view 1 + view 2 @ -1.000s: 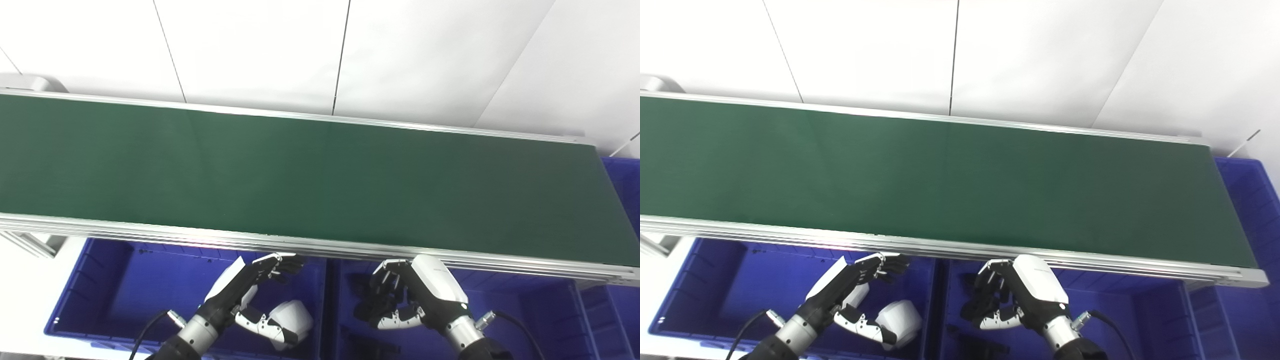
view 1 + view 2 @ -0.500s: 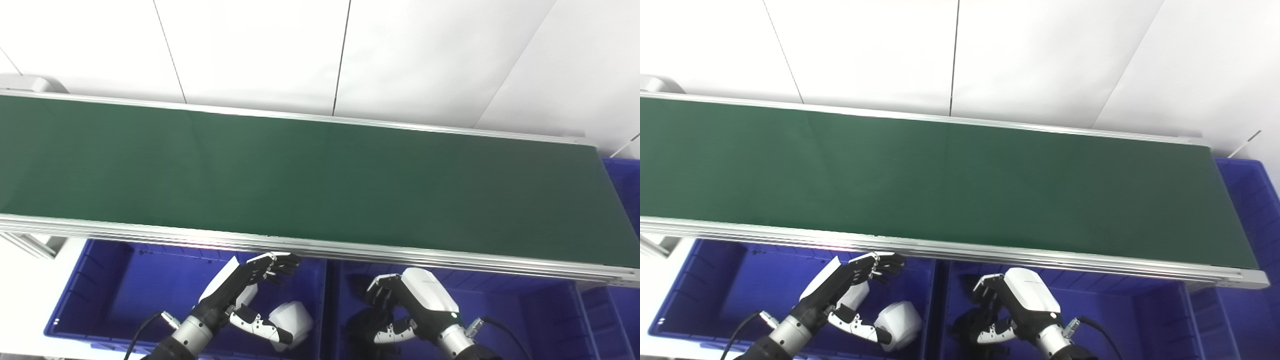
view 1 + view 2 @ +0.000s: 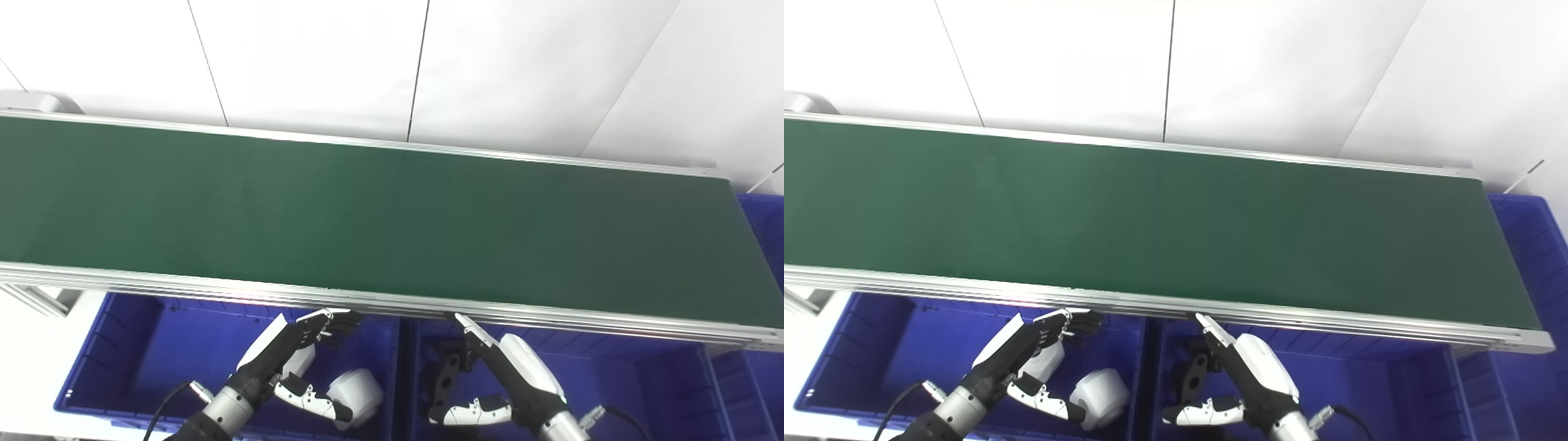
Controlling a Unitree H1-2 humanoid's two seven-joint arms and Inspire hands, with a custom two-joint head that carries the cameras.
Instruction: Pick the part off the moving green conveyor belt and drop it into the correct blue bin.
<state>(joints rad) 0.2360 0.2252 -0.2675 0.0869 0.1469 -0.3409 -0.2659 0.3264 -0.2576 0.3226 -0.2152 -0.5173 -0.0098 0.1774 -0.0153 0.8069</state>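
The right hand (image 3: 508,383) is seen spread flat, fingers extended and apart, nothing gripped, over the right blue bin (image 3: 643,392). A dark part (image 3: 446,376) is seen just beside its fingers, under the palm side, inside that bin; whether it rests on the bin floor or is in mid-fall cannot be told. The left hand (image 3: 288,349) is held over the left blue bin (image 3: 135,349) with fingers loosely curled, clasping nothing, and white rounded parts (image 3: 355,395) lie in the bin below and beside it. No part is visible on the green conveyor belt (image 3: 367,220) beyond both hands.

The drop is judged to be done or nearly done. Several risks are judged to remain. The fingertips of the right hand lie close under the belt's metal rail (image 3: 551,318), so the rail could be struck if the hand is raised straight up. The dark part could be caught and dragged by the thumb if the hand is withdrawn carelessly. The next part on the moving belt could be missed if the hands are slow to be readied.
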